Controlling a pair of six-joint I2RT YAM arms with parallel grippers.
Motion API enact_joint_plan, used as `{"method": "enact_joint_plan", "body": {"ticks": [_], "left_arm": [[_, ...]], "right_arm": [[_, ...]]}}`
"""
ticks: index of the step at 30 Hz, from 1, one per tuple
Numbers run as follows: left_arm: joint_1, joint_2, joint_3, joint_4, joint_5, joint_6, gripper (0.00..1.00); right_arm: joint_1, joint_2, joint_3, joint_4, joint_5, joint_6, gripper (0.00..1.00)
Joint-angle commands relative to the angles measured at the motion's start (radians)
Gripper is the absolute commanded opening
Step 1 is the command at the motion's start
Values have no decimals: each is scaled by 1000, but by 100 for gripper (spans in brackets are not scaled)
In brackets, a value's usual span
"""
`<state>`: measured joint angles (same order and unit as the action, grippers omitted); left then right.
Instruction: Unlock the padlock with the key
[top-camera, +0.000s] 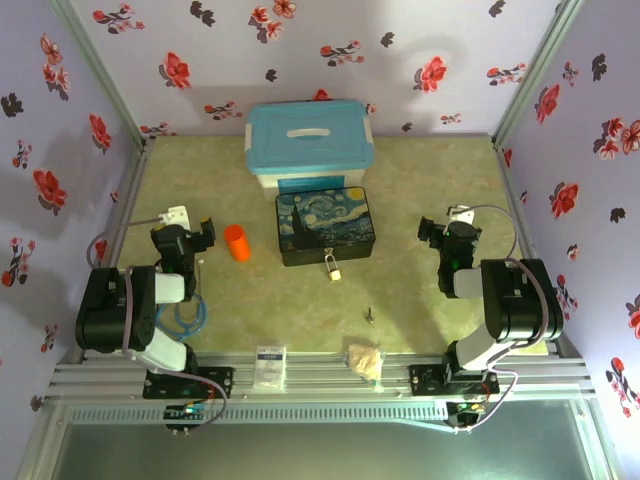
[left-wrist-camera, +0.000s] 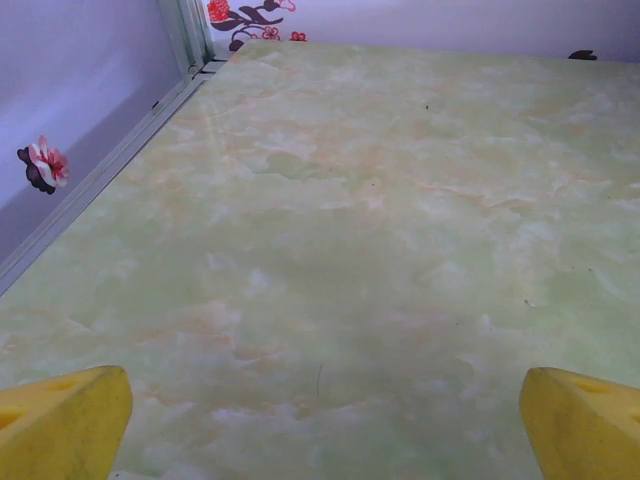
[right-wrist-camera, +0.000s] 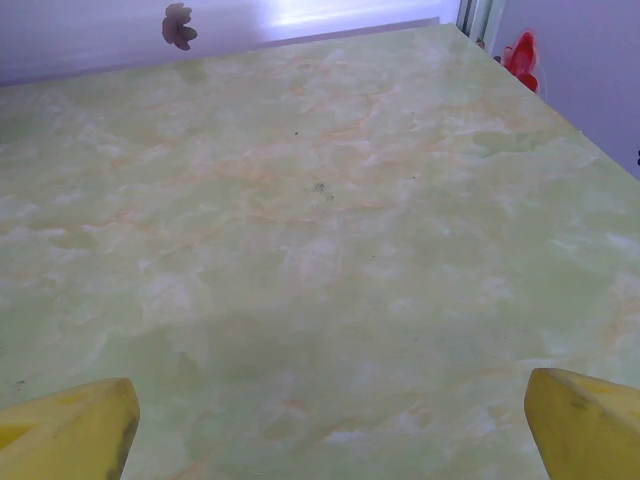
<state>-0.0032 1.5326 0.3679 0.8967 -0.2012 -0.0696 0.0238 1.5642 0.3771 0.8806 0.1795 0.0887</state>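
Key (top-camera: 370, 315) is lying loose on the worktop (top-camera: 440, 300), about 5 o'clock from the padlock (top-camera: 333, 267), which sits right at the painted box's (top-camera: 325, 226) front edge. Left pincer (top-camera: 203, 233) is at the box's 9 o'clock, right pincer (top-camera: 430, 232) at 3. Both are spread wide and holding nothing.

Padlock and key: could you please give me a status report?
Left gripper open, right gripper open, both empty. Padlock at painted box front, key loose on table. Beige wad near key.
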Motion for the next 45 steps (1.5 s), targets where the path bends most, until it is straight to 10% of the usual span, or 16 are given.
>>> {"method": "enact_joint_plan", "body": {"ticks": [1,36,45], "left_arm": [[-9,13,19,10,-3,27,100],[-9,5,12,19,-3,27,100],[-6,-240,6,-168,-48,5,100]], "right_arm": [[-4,-3,13,5,16,-1,99],[-5,-6,8,9,9,0,99],[-4,-199,53,-221,-16,-12,99]]}}
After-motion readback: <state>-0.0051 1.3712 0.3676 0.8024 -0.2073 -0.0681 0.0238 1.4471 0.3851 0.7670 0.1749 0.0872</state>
